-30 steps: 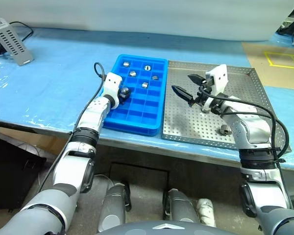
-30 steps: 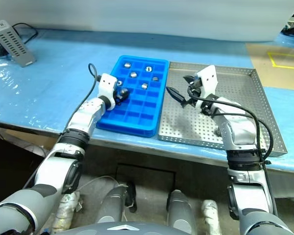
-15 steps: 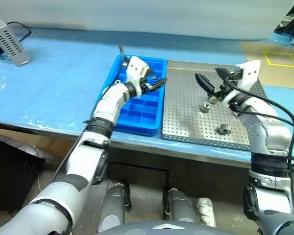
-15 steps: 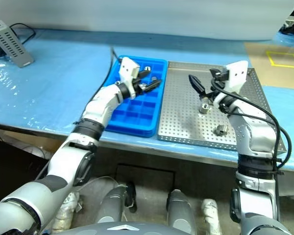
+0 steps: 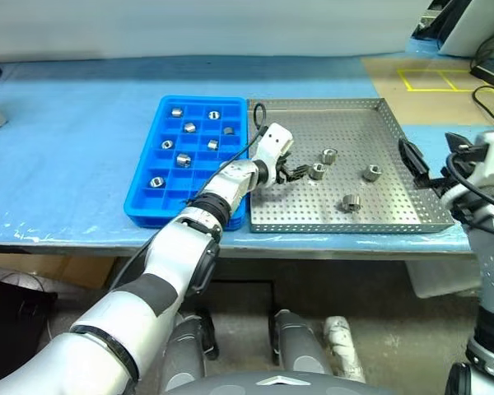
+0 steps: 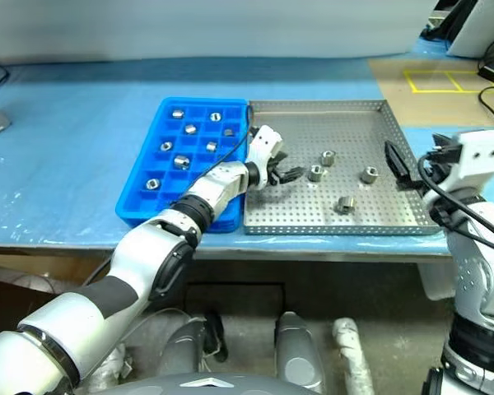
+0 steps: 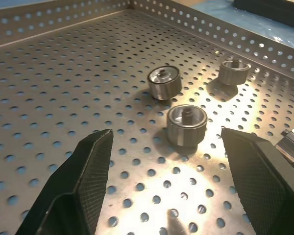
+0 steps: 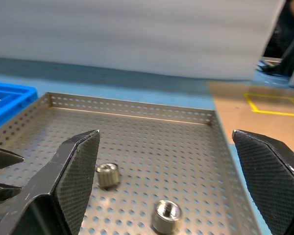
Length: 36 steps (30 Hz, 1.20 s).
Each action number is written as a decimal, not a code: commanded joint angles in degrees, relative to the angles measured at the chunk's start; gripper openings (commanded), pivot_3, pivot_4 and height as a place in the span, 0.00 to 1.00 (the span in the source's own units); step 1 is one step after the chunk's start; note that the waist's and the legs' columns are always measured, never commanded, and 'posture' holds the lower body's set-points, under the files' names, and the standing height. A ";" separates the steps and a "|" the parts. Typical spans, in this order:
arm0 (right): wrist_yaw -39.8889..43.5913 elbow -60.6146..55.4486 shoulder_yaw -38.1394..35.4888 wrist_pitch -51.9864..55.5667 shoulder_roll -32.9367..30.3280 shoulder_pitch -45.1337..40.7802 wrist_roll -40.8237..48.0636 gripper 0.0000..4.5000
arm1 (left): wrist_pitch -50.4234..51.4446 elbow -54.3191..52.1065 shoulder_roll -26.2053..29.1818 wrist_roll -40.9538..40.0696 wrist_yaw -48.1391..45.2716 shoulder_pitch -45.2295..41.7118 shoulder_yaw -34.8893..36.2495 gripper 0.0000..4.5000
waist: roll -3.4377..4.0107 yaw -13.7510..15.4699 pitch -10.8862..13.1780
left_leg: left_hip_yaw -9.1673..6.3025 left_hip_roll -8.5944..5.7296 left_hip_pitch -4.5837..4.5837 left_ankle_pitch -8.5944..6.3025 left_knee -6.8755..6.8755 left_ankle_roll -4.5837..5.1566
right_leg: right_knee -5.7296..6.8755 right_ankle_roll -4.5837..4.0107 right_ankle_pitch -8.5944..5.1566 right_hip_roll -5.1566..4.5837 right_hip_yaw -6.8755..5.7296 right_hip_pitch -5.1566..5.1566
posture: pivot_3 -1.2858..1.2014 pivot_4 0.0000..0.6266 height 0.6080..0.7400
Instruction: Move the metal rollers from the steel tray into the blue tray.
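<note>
The steel tray (image 5: 370,123) is a shallow square of dull silver sheet, its floor punched all over with small round holes and its low rim punched as well; it lies on a tabletop (image 5: 74,123) covered in glossy blue film. Touching its left edge is the blue tray (image 5: 148,206), bright moulded plastic divided into small square compartments. Eight metal rollers (image 5: 184,160) sit singly in compartments of the blue tray's far, middle and near rows, while four more lie loose on the steel tray's floor: short stubby grey cylinders with a bored centre, bright on top and darker round the sides. One of these loose rollers (image 7: 186,125) lies just ahead of the left claw (image 5: 294,172), a second roller (image 7: 164,82) lies beyond it, and a third roller (image 7: 234,71) lies near the rim. The left arm reaches across the blue tray's near right corner, its claw low over the perforated floor with both knurled black fingers (image 7: 90,169) spread apart, gripping nothing. The right claw (image 5: 428,169) is held above the steel tray's right rim, aimed back over the tray, its two textured fingers (image 8: 71,171) wide apart and empty. Yellow tape lines (image 5: 432,78) mark a brown surface beyond the steel tray's far right corner.
</note>
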 commanded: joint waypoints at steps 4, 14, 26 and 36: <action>-2.07 -5.79 -2.53 0.72 -0.49 3.17 0.93 1.00 | -1.34 1.48 -1.45 2.32 5.62 -3.07 1.28 0.82 | 0.00 -3.77 0.00 | 0.00 -0.06 -0.03 -0.15 0.11 0.23 | -0.26 0.00 0.00 -0.05 -0.09 0.21 | 0.20 0.24 1.00; -2.90 -7.03 -2.20 0.96 -0.86 4.14 1.25 1.00 | 0.63 2.98 -1.05 6.01 19.30 -2.81 2.36 0.82 | 0.00 -10.49 0.00 | -0.16 -0.28 -0.02 -0.37 0.18 0.53 | -0.91 0.15 0.04 -0.19 -0.35 0.68 | 0.19 0.24 1.00; -4.81 -11.37 -4.43 1.97 0.11 7.47 1.68 1.00 | 5.01 3.70 -0.98 9.00 27.63 -1.92 2.39 0.82 | 0.00 -14.60 0.00 | -0.31 -0.54 -0.18 -0.51 0.29 0.74 | -0.98 0.40 -0.09 -0.52 -0.68 0.79 | 0.16 0.24 1.00; -5.93 -11.43 -2.45 1.57 0.71 7.50 2.12 1.00 | 5.59 2.90 -0.74 7.17 24.99 -2.37 5.34 0.39 | 0.00 -18.40 0.00 | -0.54 -1.24 -0.39 -0.73 0.31 1.05 | -1.04 1.24 -0.23 -1.20 -0.98 0.91 | 0.17 0.24 1.00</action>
